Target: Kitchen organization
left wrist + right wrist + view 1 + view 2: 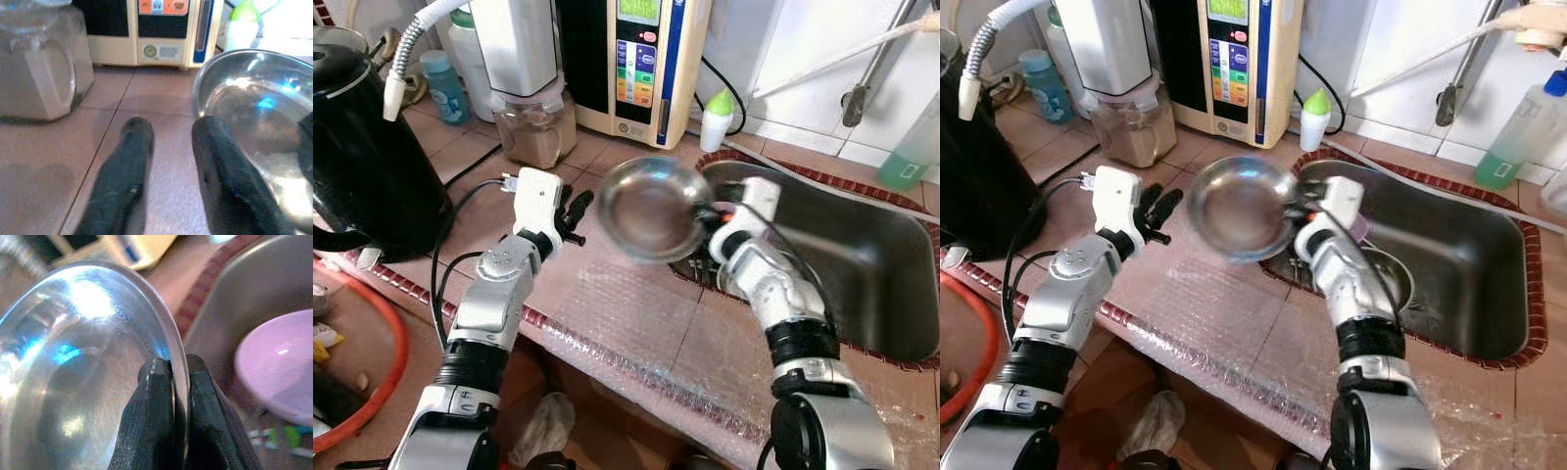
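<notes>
A shiny steel bowl hangs tilted above the tiled counter, just left of the steel sink. My right gripper is shut on the bowl's rim, one finger inside and one outside. My left gripper stands open just left of the bowl, its fingers low over the tiles and holding nothing. The bowl sits right beside one left finger. Down in the sink lies a pink bowl.
A black kettle stands at the left. Behind are a jar of brown powder, a cream water machine and a small green-capped bottle. Bubble wrap covers the counter's front edge. A green bottle stands behind the sink.
</notes>
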You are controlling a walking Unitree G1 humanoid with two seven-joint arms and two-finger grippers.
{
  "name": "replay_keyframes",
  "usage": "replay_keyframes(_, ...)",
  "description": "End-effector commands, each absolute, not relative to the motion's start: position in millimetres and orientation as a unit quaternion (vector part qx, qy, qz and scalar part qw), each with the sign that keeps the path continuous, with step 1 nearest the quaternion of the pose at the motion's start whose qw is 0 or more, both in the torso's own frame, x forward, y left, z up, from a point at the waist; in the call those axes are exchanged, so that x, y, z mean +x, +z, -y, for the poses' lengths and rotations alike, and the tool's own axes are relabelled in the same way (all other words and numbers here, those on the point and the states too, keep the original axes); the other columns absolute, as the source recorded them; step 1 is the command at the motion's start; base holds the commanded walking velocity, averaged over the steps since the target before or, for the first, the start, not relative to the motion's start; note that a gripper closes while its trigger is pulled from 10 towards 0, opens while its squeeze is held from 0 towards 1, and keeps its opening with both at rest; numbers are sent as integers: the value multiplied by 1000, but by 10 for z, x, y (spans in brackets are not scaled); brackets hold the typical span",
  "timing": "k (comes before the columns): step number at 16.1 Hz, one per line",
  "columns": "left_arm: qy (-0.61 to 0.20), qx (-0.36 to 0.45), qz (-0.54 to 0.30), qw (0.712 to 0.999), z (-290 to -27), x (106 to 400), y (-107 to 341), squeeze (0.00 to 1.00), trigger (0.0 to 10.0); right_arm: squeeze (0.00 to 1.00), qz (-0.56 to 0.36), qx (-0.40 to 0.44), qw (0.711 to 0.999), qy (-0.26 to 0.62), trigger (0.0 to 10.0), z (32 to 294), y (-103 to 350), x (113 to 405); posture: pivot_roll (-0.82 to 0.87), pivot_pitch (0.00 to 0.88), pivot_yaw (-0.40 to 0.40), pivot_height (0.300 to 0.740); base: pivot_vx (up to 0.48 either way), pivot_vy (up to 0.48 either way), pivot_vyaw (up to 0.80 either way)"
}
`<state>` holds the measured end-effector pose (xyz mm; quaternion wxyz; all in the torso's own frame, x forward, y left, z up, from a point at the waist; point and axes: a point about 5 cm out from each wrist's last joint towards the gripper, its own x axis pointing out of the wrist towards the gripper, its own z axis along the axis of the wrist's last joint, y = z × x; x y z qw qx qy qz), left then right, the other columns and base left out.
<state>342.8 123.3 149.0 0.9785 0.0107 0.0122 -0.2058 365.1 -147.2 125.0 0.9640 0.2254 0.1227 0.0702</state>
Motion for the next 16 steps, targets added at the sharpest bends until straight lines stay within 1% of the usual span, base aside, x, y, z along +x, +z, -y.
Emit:
replay_keyframes(1, -212, 18, 14, 977, -1217, 3453, 1624, 1000, 10000, 0, -151, 214, 964, 41, 0, 1530, 1116, 3620, -4, 0, 14, 740, 0, 0, 0)
replay_keyframes(3, -238, 29, 16, 971, -1172, 3418, 1634, 1000, 10000, 0, -118, 186, 973, -71, 0, 1821, 1160, 3671, 2, 0, 13, 740, 0, 0, 0)
replay_keyframes(4, -249, 29, 11, 968, -1153, 3390, 1607, 1000, 10000, 0, -121, 167, 972, -110, 0, 1941, 1136, 3663, 2, 0, 13, 740, 0, 0, 0)
replay_keyframes(5, -258, 29, 7, 966, -1137, 3356, 1578, 1000, 10000, 0, -133, 129, 970, -157, 0, 2089, 1091, 3630, 2, 0, 13, 740, 0, 0, 0)
replay_keyframes(6, -266, 32, -1, 963, -1127, 3318, 1537, 1000, 10000, 0, -138, 129, 962, -195, 0, 2217, 1047, 3592, 2, 0, 13, 740, 0, 0, 0)
replay_keyframes(8, -279, 41, -13, 959, -1123, 3245, 1455, 1000, 10000, 0, -138, 125, 954, -235, 0, 2371, 991, 3533, 13, 0, 14, 740, 0, 0, 0)
replay_keyframes(11, -294, 51, -30, 954, -1120, 3171, 1374, 1000, 10000, 0, -156, 106, 947, -261, 0, 2421, 861, 3469, 14, 0, 18, 740, 0, 0, 0)
replay_keyframes(12, -313, 63, -42, 947, -1100, 3123, 1329, 1000, 10000, 184, -169, 102, 942, -271, 6824, 2430, 786, 3430, 14, 0, 18, 740, 0, 0, 0)
replay_keyframes(13, -324, 63, -50, 943, -1085, 3096, 1303, 1000, 10000, 1000, -172, 103, 940, -275, 9765, 2434, 754, 3413, 14, 0, 21, 740, 0, 0, 0)
replay_keyframes(14, -332, 66, -54, 939, -1074, 3078, 1285, 1000, 10000, 1000, -175, 102, 940, -276, 10000, 2441, 730, 3400, 13, 0, 22, 740, 0, 0, 0)
replay_keyframes(16, -349, 67, -64, 933, -1057, 3040, 1254, 1000, 10000, 1000, -176, 104, 938, -280, 10000, 2459, 709, 3384, 12, 0, 24, 740, 0, 0, 0)
